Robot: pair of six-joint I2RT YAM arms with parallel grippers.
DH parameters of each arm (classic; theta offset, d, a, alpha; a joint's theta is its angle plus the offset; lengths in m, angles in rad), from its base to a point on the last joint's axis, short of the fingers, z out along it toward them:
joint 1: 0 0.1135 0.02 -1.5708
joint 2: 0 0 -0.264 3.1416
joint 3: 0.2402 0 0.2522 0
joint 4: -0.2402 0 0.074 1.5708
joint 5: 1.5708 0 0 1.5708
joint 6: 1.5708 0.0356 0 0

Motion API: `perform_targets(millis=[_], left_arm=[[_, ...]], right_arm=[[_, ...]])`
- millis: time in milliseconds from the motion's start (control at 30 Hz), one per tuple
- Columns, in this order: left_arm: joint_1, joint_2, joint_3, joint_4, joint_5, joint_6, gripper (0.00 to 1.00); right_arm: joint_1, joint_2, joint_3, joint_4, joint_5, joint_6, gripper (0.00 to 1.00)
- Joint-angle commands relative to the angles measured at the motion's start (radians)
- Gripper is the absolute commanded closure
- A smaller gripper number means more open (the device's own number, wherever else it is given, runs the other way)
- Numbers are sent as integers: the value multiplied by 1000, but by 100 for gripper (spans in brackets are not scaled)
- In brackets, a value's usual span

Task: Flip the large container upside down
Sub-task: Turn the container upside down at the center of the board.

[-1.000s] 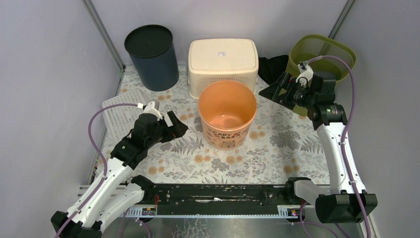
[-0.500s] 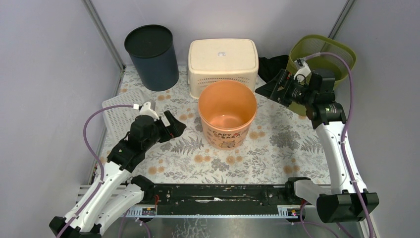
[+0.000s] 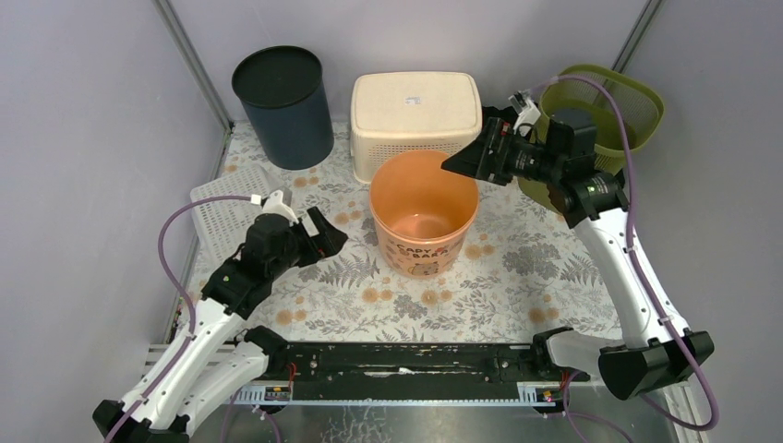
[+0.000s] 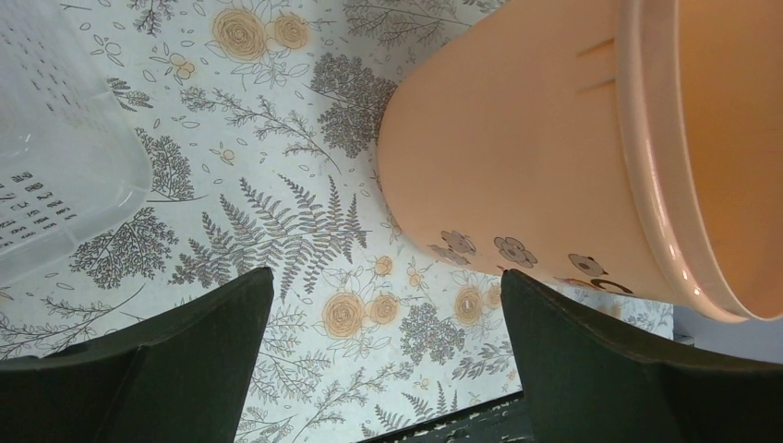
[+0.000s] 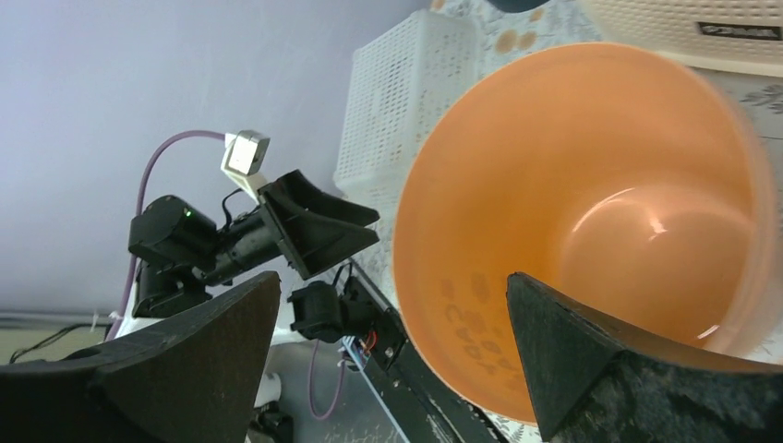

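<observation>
Evidently this is the approach step, before any grip. From the top external view, the orange container (image 3: 423,242), judged to be the task's large one, stands upright and mouth-up at the middle of the desk (image 3: 517,277), just near of a cream upturned bin (image 3: 415,115). The right end effector (image 3: 464,161) hovers over the container's far right rim, released and grasping nothing. The left end effector (image 3: 323,242) sits to its left, apart from the wall, near a white basket (image 3: 222,208). In the left wrist view, both fingers stand wide apart and empty, with the container's side wall and rim at the right and floral desk between. In the right wrist view, the 2 spread fingers frame the container's open, empty interior, and nothing is clamped. The next move likely calls for 1 jaw inside and 1 outside the rim, a firm close, then a lift and roll until the mouth faces the desk; the smooth tapered wall may slip.
</observation>
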Motion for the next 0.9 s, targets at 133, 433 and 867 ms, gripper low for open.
perform_targets(millis=[133, 433, 867], left_arm=[[-4, -76, 26, -32, -10, 0, 0], [-4, -124, 33, -66, -29, -7, 0], [-4, -154, 25, -92, -72, -4, 0]], right_arm=[[148, 51, 70, 54, 0, 30, 1], [302, 147, 126, 85, 49, 60, 1], [437, 315, 337, -251, 465, -83, 1]])
